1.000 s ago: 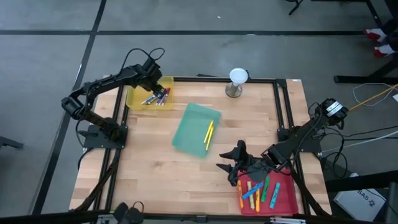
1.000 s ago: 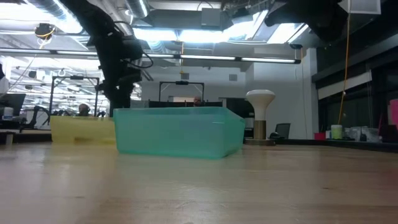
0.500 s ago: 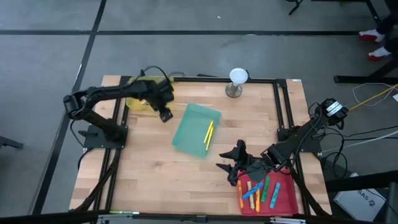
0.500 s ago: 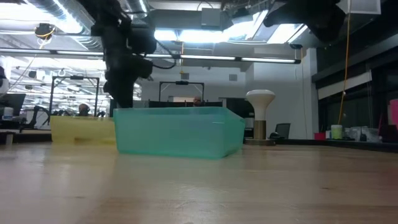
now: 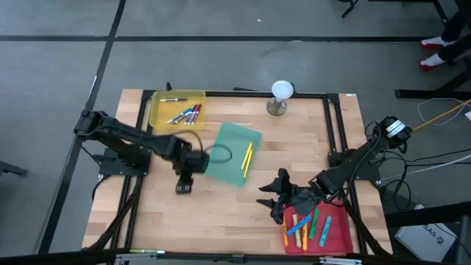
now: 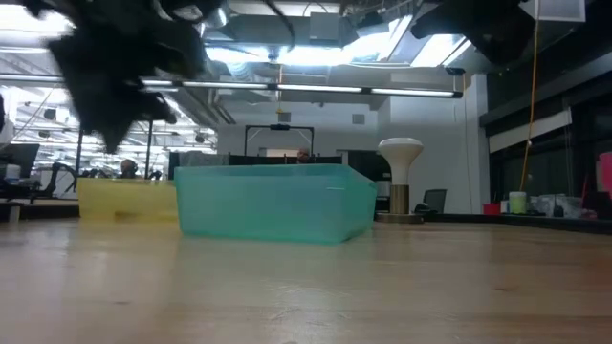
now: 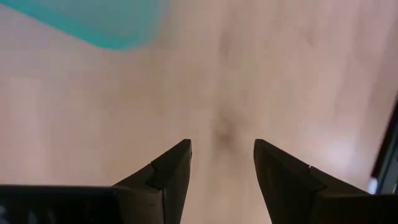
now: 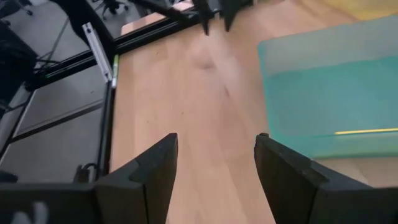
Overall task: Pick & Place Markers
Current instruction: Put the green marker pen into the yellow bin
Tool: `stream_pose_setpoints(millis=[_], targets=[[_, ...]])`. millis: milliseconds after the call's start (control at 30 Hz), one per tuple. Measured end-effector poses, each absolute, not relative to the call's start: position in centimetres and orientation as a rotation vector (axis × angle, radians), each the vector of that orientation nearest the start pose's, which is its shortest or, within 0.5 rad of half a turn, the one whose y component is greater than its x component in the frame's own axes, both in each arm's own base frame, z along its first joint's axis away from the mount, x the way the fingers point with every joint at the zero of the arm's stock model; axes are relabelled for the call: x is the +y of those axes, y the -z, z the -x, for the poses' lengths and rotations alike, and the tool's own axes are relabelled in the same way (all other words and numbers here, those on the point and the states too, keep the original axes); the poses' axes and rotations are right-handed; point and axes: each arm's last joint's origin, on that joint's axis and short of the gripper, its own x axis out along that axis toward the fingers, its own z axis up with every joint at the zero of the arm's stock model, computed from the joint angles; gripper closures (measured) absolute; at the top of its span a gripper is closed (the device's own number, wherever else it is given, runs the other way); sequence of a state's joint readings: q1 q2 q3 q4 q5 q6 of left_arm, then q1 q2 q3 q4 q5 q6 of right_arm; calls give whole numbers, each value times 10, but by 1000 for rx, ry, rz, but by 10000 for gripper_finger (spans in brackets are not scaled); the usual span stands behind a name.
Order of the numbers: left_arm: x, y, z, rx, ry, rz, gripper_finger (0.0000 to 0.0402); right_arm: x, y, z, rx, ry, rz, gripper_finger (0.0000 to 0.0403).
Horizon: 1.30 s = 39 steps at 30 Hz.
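Observation:
Several markers [image 5: 185, 114] lie in the yellow tray [image 5: 163, 114] at the far left. Two yellow markers [image 5: 246, 157] lie in the green tray [image 5: 228, 151] at mid-table; one yellow marker [image 8: 364, 131] shows in the right wrist view. More markers [image 5: 309, 224] lie in the red tray [image 5: 335, 234] at the near right. My left gripper [image 5: 182, 187] [image 7: 222, 144] hangs open over bare wood just left of the green tray and holds nothing. My right gripper [image 5: 269, 197] [image 8: 214, 138] is open and empty, beside the red tray's far-left corner.
A white round-topped stand [image 5: 280, 94] sits at the table's far edge. Black frame rails [image 5: 335, 125] run along the table's sides. Bare wood [image 5: 221, 213] lies between the green tray and the near edge. The room shows beyond the table in the low view.
My left gripper has swung from above the yellow tray toward the near edge and a little to the right, ending over bare wood left of the green tray. The trays, markers and right arm have stayed where they were.

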State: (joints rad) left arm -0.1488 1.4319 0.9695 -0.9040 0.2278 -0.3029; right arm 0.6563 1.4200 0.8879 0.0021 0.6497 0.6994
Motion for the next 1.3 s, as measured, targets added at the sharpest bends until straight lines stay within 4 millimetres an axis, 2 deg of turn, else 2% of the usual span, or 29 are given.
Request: stream_pose_setpoints(millis=[200,500,733,933,1067,1267,1300], targets=[[-94,-216,-230,1480,177,322,233,170,-246,-249,407,122,-371,194],[-168,-217,-193,1511,262,317,233,171,-245,-248,429,83,-379,194],[-198,-218,-168,1492,266,315,233,172,-246,-248,431,79,-385,194],[-231,-227,-157,1335,348,442,238,172,-246,-248,429,85,-412,194],[-243,-231,-151,1293,378,524,276,172,-246,-248,428,85,-413,194],[-261,-232,-146,1256,462,582,383,172,-246,-248,428,84,-412,194],[-265,-230,-147,1245,476,590,392,172,-246,-248,427,84,-412,194]])
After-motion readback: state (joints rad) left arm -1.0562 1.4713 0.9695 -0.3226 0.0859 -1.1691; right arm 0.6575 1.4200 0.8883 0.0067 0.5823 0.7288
